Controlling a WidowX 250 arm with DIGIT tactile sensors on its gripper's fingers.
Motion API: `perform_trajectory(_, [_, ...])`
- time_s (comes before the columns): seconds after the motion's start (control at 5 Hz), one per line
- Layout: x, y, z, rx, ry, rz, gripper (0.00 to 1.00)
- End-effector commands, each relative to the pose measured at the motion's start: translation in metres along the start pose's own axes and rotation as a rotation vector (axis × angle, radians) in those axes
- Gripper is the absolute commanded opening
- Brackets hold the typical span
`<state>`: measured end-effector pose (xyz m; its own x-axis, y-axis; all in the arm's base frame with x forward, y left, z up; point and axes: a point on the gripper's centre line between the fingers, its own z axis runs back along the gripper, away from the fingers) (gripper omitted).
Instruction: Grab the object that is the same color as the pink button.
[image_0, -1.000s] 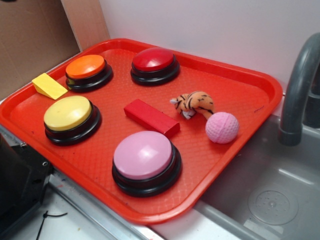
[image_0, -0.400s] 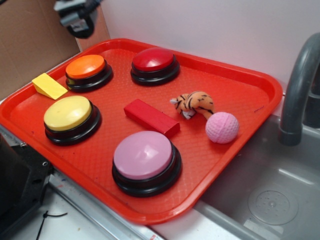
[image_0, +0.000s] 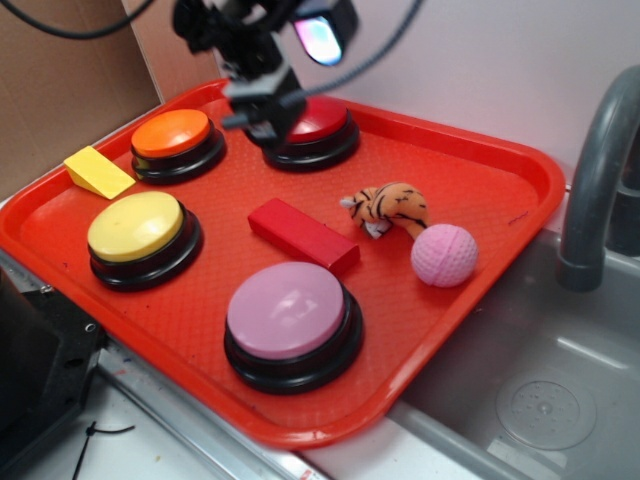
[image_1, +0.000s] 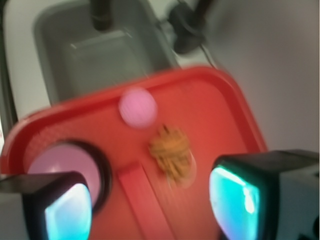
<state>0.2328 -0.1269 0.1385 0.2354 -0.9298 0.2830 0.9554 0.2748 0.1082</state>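
Observation:
The object, a small dimpled pink ball (image_0: 444, 255), lies near the right rim of the red tray (image_0: 520, 170); it is blurred in the wrist view (image_1: 137, 107). The pink button (image_0: 287, 308) sits at the tray's front, and it shows at the left in the wrist view (image_1: 60, 160). My gripper (image_0: 262, 112) hovers over the tray's back, in front of the red button (image_0: 325, 125), far from the ball. In the wrist view the gripper (image_1: 150, 205) is open, with nothing between its fingers.
A striped tiger plush (image_0: 390, 207) lies just left of the ball. A red block (image_0: 302, 234) is mid-tray. Orange button (image_0: 172, 135), yellow button (image_0: 135, 226) and yellow wedge (image_0: 97, 172) are at the left. A grey faucet (image_0: 600, 170) and sink (image_0: 540, 380) stand to the right.
My gripper has come in from the upper left and moved right and down to hover over the tray's back near the red button. Nothing on the tray has moved.

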Motion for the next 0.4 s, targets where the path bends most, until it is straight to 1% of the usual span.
perform_trajectory(0.0, [0.025,0.001,-0.033,-0.037,-0.078,-0.099,1.00])
perform_trajectory(0.2, [0.038,0.006,-0.055,-0.064,-0.019,-0.121,1.00])
